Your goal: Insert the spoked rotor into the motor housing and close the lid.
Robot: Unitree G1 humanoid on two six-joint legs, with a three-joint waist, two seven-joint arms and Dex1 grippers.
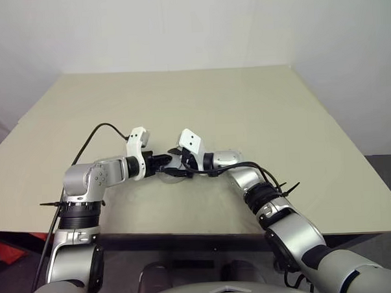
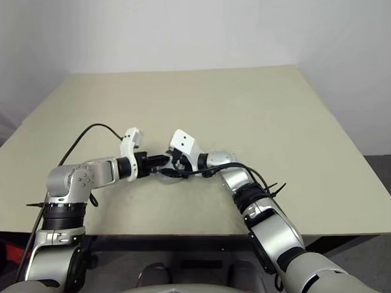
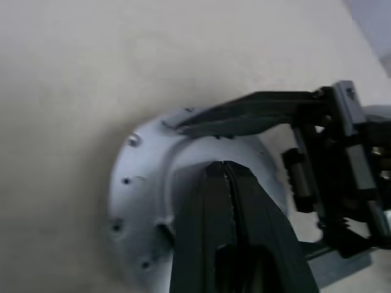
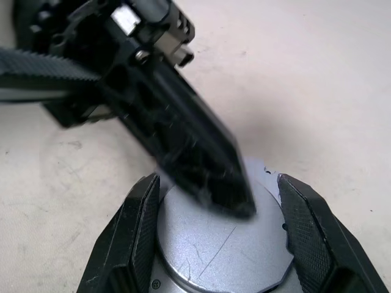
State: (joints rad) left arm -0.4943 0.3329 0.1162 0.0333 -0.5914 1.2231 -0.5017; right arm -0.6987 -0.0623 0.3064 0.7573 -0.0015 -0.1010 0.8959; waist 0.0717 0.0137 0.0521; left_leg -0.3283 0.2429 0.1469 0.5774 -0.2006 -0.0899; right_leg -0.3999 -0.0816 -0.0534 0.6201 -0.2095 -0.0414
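Two robot arms met over a silver disc near the front middle of a bare beige table (image 1: 258,105). The right gripper (image 4: 214,201) straddled the round silver-grey lid (image 4: 220,250), one black finger (image 4: 137,226) against each side of its rim, jaws spread wide around it as it sat on the tabletop. The left gripper (image 3: 227,183), its two fingers pressed fully together and holding nothing, moved its tip just above the lid's flat top, crowding the space between the right gripper's fingers. A black cable (image 1: 94,135) looped off the left arm above the table. The lid's flange (image 3: 125,183), dotted with small holes, showed beneath the closed fingers. Whether the rotor and housing sat under the lid could not be told. Open tabletop stretched behind and to both sides, the near edge just below the arms.
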